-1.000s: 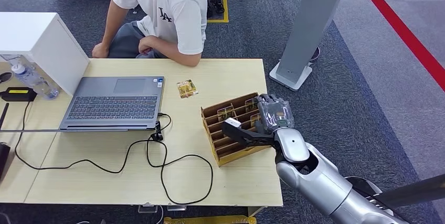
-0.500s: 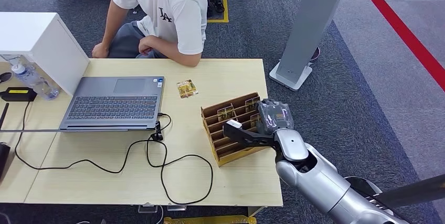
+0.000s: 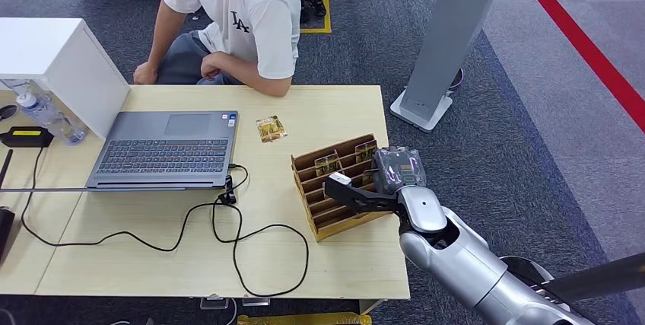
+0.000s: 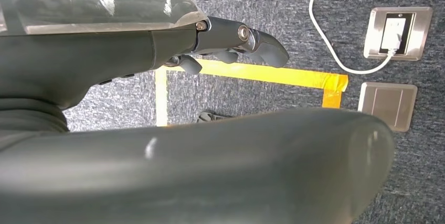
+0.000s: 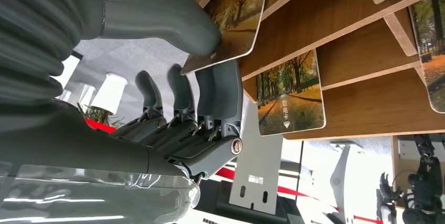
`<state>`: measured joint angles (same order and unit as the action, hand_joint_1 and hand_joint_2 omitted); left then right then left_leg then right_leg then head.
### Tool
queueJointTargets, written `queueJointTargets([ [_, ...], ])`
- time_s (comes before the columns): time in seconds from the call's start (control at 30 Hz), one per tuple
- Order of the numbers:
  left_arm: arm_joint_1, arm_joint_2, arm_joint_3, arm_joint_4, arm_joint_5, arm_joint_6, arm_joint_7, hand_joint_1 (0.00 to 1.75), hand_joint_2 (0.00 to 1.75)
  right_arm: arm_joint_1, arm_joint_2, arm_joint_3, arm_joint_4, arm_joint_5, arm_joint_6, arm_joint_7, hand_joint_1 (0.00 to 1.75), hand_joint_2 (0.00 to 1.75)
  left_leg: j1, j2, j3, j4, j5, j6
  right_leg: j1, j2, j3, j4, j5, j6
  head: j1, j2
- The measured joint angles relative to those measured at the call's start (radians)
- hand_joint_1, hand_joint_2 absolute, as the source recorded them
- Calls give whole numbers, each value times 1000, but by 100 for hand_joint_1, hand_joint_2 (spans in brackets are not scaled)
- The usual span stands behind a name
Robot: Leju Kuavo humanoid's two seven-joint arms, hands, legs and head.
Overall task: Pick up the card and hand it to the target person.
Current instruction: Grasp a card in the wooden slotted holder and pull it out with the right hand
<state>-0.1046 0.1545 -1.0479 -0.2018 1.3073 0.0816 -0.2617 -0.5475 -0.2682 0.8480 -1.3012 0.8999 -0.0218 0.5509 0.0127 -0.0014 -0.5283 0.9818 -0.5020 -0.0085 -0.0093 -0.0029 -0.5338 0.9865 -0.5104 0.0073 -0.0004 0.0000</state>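
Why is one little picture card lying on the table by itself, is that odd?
Slightly. One card lies flat on the table beside the laptop, apart from the wooden rack where the others stand in slots. Nothing looks spilled or damaged.

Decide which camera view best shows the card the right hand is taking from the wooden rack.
The right wrist view: the card fills it close up, pinched between thumb and fingers. The head view has the right hand covering it at the wooden rack. The left wrist view faces carpet.

"LA" on person's white T-shirt (image 3: 251, 13), Chinese characters on card (image 5: 290, 95)
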Motion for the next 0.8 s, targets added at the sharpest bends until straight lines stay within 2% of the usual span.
queueJointTargets([
  [0.33, 0, 0, 0, 0, 0, 0, 0, 0, 0, -2, 5, 0, 3, -17, -2, -11, 138, 175, 0, 0, 1, 0, 0, 0, 0, 0, 1, 0, 0, 0, 0, 0],
  [0.47, 0, 0, 0, 0, 0, 0, 0, 0, 0, -3, 6, 0, 7, -27, -2, -17, 171, 175, 0, 0, 1, 0, 0, 0, 0, 0, 1, 0, 0, 0, 0, 0],
  [0.73, 0, 0, 0, 0, 0, 0, 0, 0, 0, -3, 13, 1, 17, -34, -5, -23, 175, 175, 0, 0, 2, 0, 0, 0, 0, 0, 1, 0, 0, 0, 0, 0],
  [0.8, 0, 0, 0, 0, 0, 0, 0, 0, 87, -3, 15, 1, 19, -34, -5, -23, 175, 175, 0, 0, 2, 0, 0, 0, 0, 0, 1, 0, 0, 0, 0, 0],
])
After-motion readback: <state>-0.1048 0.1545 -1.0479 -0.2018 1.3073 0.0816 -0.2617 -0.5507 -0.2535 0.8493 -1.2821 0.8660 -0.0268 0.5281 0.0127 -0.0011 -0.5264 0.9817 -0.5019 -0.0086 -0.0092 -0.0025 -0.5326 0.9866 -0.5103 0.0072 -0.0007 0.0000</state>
